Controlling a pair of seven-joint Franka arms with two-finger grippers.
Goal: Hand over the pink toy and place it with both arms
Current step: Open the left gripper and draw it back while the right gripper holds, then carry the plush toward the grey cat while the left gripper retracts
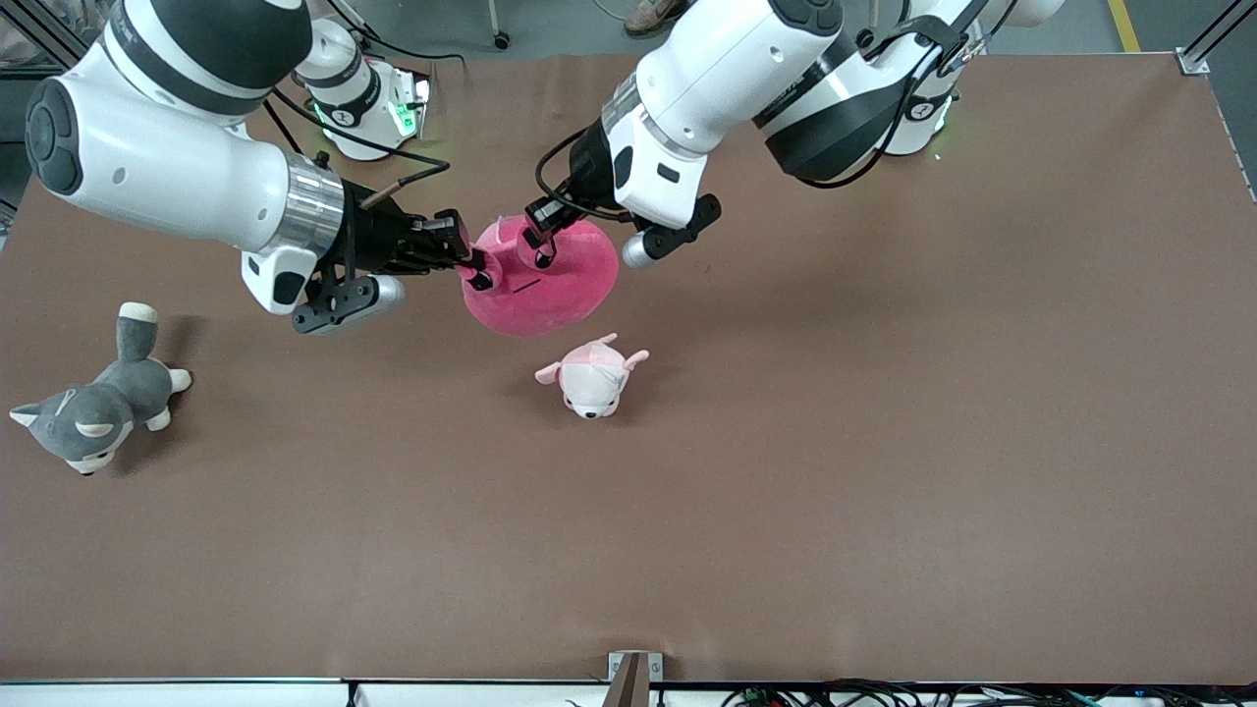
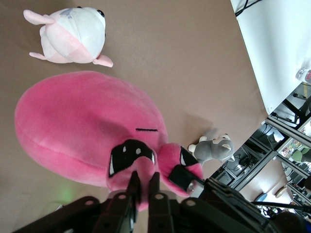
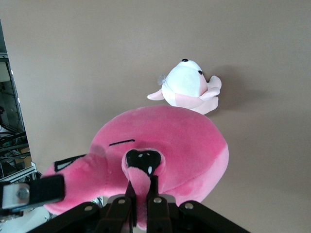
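Observation:
The pink toy [image 1: 555, 285] is a hot-pink blob plush with black angry eyes, held off the brown table between both grippers. My right gripper [image 1: 477, 272] is shut on a fold of plush at one eye; in the right wrist view [image 3: 142, 187] the pink toy [image 3: 184, 145] is pinched between its fingers. My left gripper [image 1: 539, 251] is shut on the plush beside the other eye; in the left wrist view [image 2: 144, 182] the pink toy [image 2: 82, 121] fills the middle. Each wrist view shows the other arm's fingertip at the toy.
A pale pink-and-white puppy plush [image 1: 592, 378] lies on the table just nearer the front camera than the toy, also in the wrist views [image 2: 73, 36] [image 3: 189, 90]. A grey-and-white husky plush [image 1: 93, 407] lies toward the right arm's end [image 2: 214, 149].

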